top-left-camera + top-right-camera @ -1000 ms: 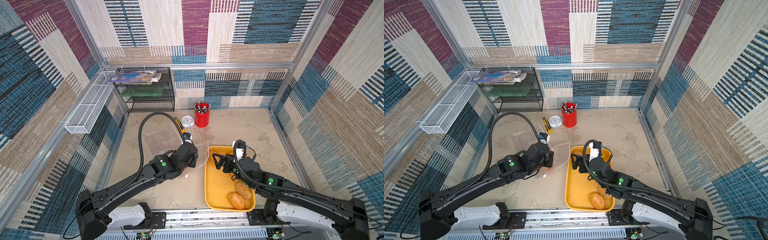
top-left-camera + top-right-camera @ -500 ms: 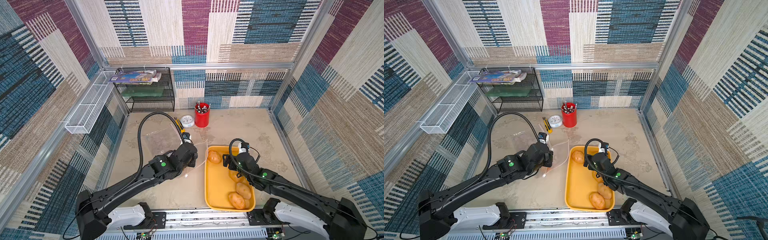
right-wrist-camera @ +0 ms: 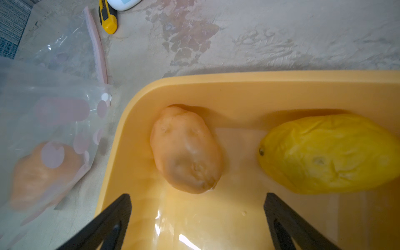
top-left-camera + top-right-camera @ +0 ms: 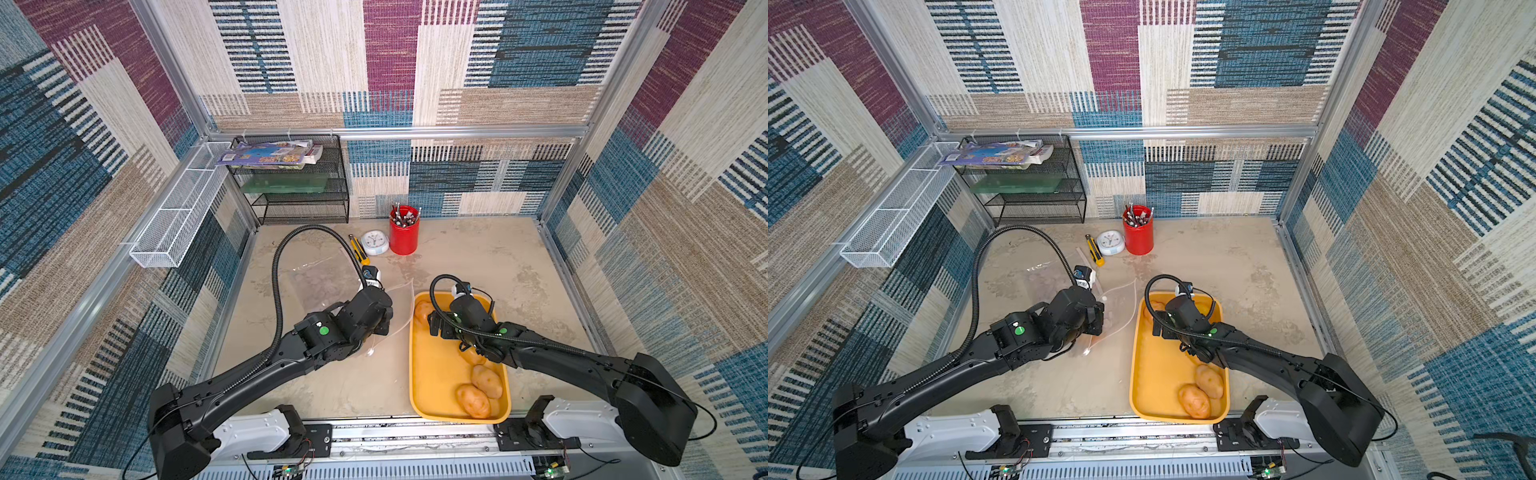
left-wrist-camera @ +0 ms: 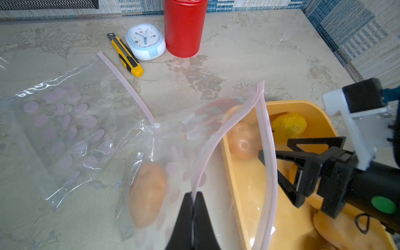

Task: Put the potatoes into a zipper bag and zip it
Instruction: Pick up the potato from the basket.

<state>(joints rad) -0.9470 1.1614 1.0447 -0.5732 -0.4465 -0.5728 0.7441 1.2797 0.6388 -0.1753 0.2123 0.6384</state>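
In both top views the tray [image 4: 440, 374] sits on the tabletop [image 4: 498, 266] with the bag [image 4: 399, 309] just beside it. Four tan potatoes [image 4: 484, 380] show in the tray, and the right arm [image 4: 561, 357] may hide more. The left wrist view shows the left tool [image 5: 192, 198] clenched on the bag's pink rim, with one potato already inside. Held by that single pinch, the limp mouth could sag shut, or slip free if a potato knocks it, and the rim stands right at the tray edge where an incoming arm might snag it. The right wrist view shows the right tool [image 3: 198, 195] released and empty, jaws wide, facing a tan potato [image 3: 186, 149] near the tray's corner wall, with the yellow potato [image 3: 329, 153] beside it. A jaw could strike that wall or nudge the yellow potato, and rounded skin could roll out of a shallow grip. As for writing, the clock [image 5: 145, 40] has numerals too small to read, the magazine [image 4: 270, 151] is a blur, and the cutter [image 5: 125, 54] and red cup [image 5: 184, 28] show no legible brand.
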